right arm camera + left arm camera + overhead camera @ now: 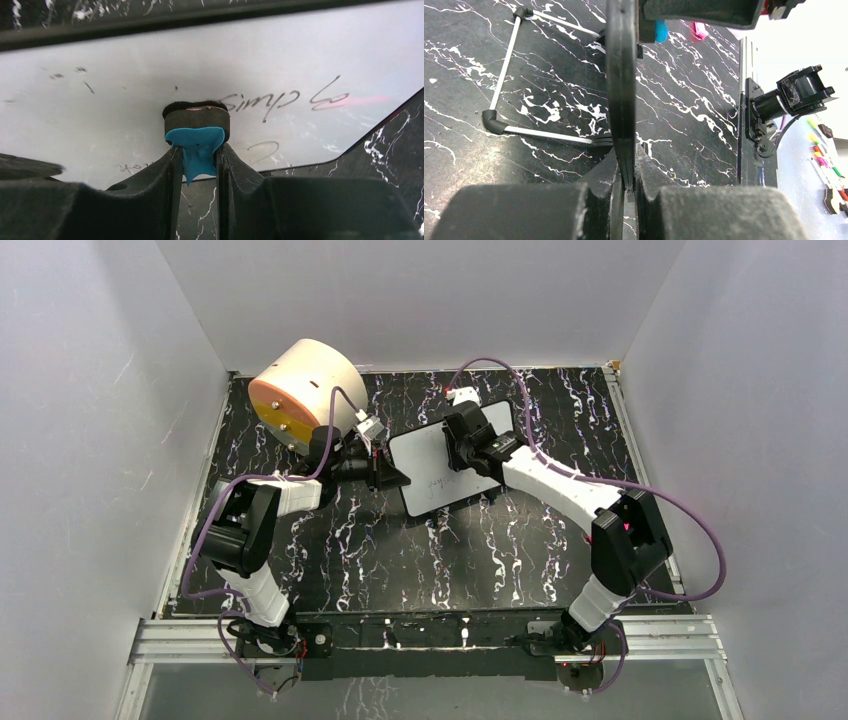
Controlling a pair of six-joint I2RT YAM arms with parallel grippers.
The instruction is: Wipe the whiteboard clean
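The whiteboard (432,475) stands tilted near the middle of the table, with faint handwriting on its face (300,60). My left gripper (388,478) is shut on its left edge; in the left wrist view the board's thin black edge (621,90) runs between the fingers (626,187). My right gripper (462,448) is over the board's upper part, shut on a small eraser (197,142) with a blue handle and dark felt pad. The pad rests against the board's face, just left of the handwriting.
A large cream cylinder with an orange face (300,390) lies at the back left, close behind my left arm. The board's wire stand (504,85) with black feet rests on the black marbled table (400,560). White walls enclose three sides.
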